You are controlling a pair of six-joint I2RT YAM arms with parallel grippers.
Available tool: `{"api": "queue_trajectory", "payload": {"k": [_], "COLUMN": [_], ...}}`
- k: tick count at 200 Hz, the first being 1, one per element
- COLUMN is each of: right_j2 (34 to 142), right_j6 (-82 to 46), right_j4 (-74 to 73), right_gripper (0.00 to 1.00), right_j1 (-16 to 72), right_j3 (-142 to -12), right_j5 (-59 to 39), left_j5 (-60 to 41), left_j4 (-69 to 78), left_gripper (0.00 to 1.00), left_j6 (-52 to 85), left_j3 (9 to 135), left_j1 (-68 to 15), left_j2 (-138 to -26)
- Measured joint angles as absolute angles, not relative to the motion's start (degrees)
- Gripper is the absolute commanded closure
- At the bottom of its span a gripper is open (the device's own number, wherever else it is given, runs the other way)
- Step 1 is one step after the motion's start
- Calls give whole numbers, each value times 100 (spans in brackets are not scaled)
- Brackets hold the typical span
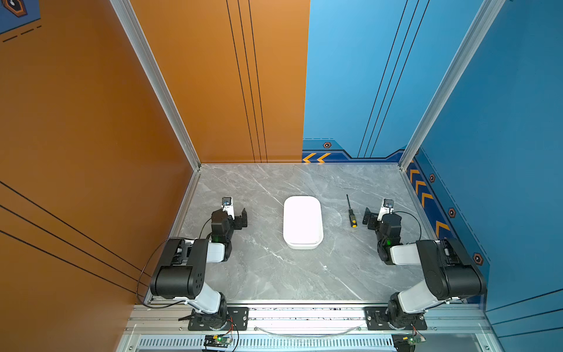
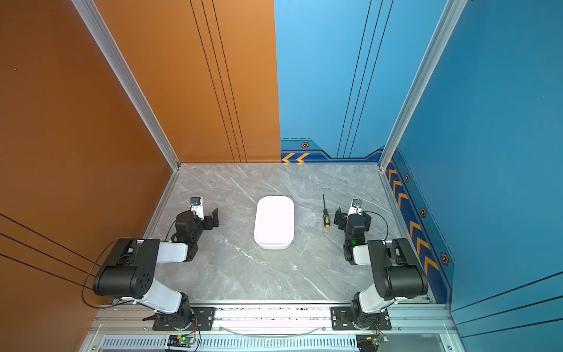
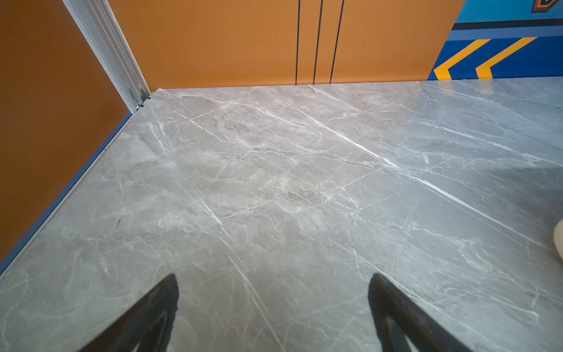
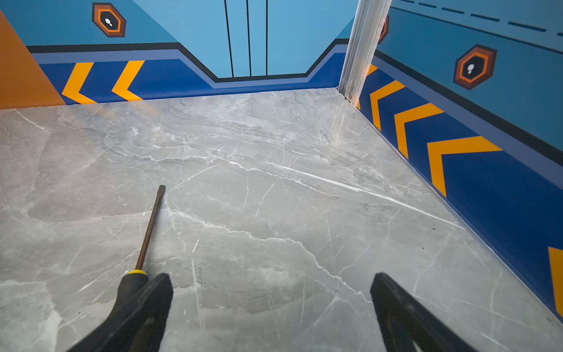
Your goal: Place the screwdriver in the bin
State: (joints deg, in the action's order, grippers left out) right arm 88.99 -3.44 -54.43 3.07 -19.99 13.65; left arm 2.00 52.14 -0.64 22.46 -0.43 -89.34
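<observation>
The screwdriver (image 1: pixel 352 217) (image 2: pixel 326 217) lies flat on the grey marble table just right of the bin, shaft pointing to the back wall. The bin (image 1: pixel 302 222) (image 2: pixel 274 222), a shallow white tray, sits empty at the table's middle. My right gripper (image 1: pixel 379 214) (image 2: pixel 352 214) (image 4: pixel 272 279) stands open right beside the screwdriver's handle, with only bare table between its fingers. In the right wrist view the screwdriver (image 4: pixel 150 228) runs along the outside of one finger, which covers part of the handle. My left gripper (image 1: pixel 234 215) (image 2: pixel 210 216) (image 3: pixel 274 280) is open and empty, left of the bin.
An orange wall (image 1: pixel 91 137) closes the left side and a blue wall (image 1: pixel 502 152) the right. Aluminium posts (image 1: pixel 195 161) stand at the back corners. A pale sliver, probably a corner of the bin (image 3: pixel 559 240), shows at the edge of the left wrist view.
</observation>
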Motion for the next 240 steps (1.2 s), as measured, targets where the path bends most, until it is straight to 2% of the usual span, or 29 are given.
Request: {"api": "queue_trajectory", "payload": {"k": [85, 109, 137, 161, 188, 240], "right_j2": [8820, 8215, 7352, 7157, 7404, 8648], "right_j6": [-346, -364, -510, -801, -1081, -1328], "right_j4": [-5266, -4228, -2462, -919, 421, 1896], "right_gripper": [0, 0, 0, 0, 0, 4], "right_j1": [298, 298, 301, 311, 528, 969], "right_j3": [-2027, -2346, -3476, -4762, -5736, -6055], "right_j5": [1367, 1367, 1175, 709, 161, -432], "left_j5": [167, 64, -154, -770, -1730, -3511], "left_j4": [5205, 4831, 3835, 3229, 3006, 2648], "left_gripper": [2, 2, 2, 2, 2, 2], "left_j6": [-67, -95, -115, 373, 1219, 2390], "left_j3": [2246, 2246, 2526, 3120, 3640, 3988], "left_j1": [-43, -43, -93, -137, -178, -281], "left_j2": [-8921, -8519, -7620, -7317, -7607, -8888]}}
